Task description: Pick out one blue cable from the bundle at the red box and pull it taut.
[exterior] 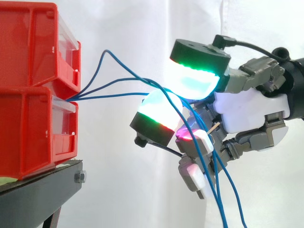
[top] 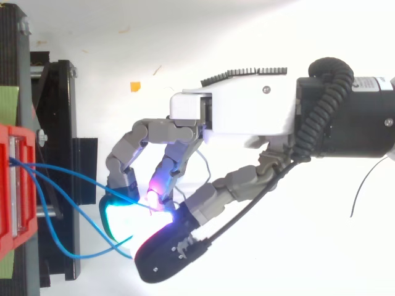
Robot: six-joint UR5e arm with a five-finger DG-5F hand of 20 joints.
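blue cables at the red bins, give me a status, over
Hand partly closed on blue cables, several strands between its pads. Cables slack, looping out of the red bins; none taut yet. Nothing in the way.

A robotics lab is showing itself here, with a fixed test rig set up.

A plain white curtain (exterior: 123, 190) is hanging behind everything as a backdrop. At the left, red bins (exterior: 28, 52) are sitting stacked on a bolted black stand (exterior: 42, 185). From the right, a robot arm is reaching in with a fingered hand (top: 247, 114). Its thick pads (exterior: 194, 80) are glowing green, cyan and magenta, and its fingers are curling around thin blue cables (exterior: 111, 96) running out of the bins.
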